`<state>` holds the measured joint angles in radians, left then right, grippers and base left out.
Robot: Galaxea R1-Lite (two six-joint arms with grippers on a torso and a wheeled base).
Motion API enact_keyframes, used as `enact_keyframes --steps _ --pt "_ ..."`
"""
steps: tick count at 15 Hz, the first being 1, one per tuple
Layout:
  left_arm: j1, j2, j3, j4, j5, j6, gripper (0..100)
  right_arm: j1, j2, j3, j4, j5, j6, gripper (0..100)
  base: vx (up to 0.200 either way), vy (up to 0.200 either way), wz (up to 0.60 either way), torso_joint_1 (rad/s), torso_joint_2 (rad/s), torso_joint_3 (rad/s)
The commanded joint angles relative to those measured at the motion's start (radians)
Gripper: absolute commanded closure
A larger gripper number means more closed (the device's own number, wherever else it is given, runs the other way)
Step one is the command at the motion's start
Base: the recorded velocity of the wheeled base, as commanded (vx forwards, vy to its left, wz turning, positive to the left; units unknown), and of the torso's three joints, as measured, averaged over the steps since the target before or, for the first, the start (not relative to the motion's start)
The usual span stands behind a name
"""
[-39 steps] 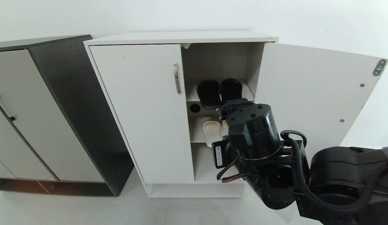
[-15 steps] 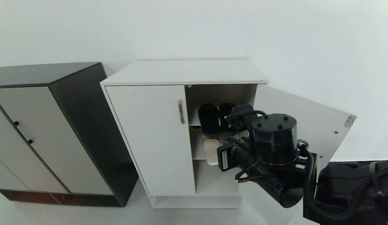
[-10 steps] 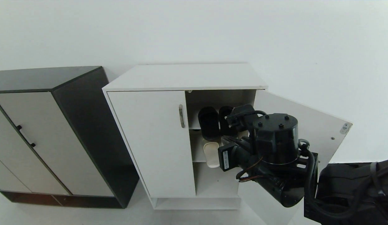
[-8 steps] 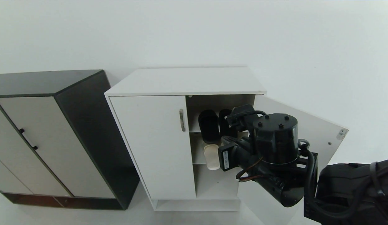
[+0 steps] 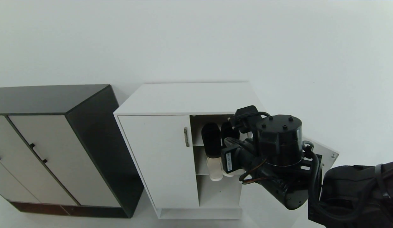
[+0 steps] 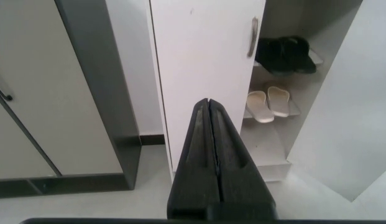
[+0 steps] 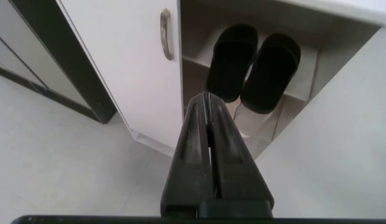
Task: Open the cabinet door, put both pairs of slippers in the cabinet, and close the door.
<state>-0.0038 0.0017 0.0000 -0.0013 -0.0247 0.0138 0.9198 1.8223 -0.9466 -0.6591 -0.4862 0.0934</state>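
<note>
Since the earlier frames, the head camera has backed away from the cabinet [image 5: 190, 98].

Head view: the right arm [image 5: 278, 142] is bent in front of the open compartment. The black slippers [image 5: 211, 139] lie on the upper shelf and the white slippers [image 5: 214, 169] on the shelf below.

Left wrist view: the left end effector [image 6: 208, 102] is fully closed and empty.

Right wrist view: the right end effector [image 7: 208, 96] is fully closed and empty, outside the opening.

White cabinet [image 5: 158, 158], right door [image 5: 326, 152] open, black slippers [image 5: 211, 139] above white slippers [image 5: 214, 169] inside, dark cabinet [image 5: 88, 142] at left.
</note>
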Motion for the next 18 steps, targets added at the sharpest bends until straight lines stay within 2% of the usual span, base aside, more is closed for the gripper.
enact_keyframes --steps 1,7,14,18 --pt "-0.001 0.000 0.000 0.000 0.000 0.000 100 0.001 -0.002 0.000 0.000 0.000 0.000 100 0.000 0.000 0.00 0.227 -0.55 -0.315" --pt "-0.001 0.000 0.000 0.000 0.000 0.000 100 0.001 0.000 0.002 -0.005 -0.006 -0.012 100 0.000 0.000 0.00 0.245 -0.56 -0.315" --pt "0.001 0.000 0.000 0.000 0.000 0.000 100 0.001 0.005 0.003 -0.005 -0.006 -0.017 100 0.000 0.000 0.00 0.020 -0.04 -0.022" --pt "-0.001 0.000 0.000 0.000 0.000 0.000 100 0.001 0.005 0.012 -0.005 -0.006 -0.018 100 0.000 0.000 -0.60 0.001 0.00 0.001"
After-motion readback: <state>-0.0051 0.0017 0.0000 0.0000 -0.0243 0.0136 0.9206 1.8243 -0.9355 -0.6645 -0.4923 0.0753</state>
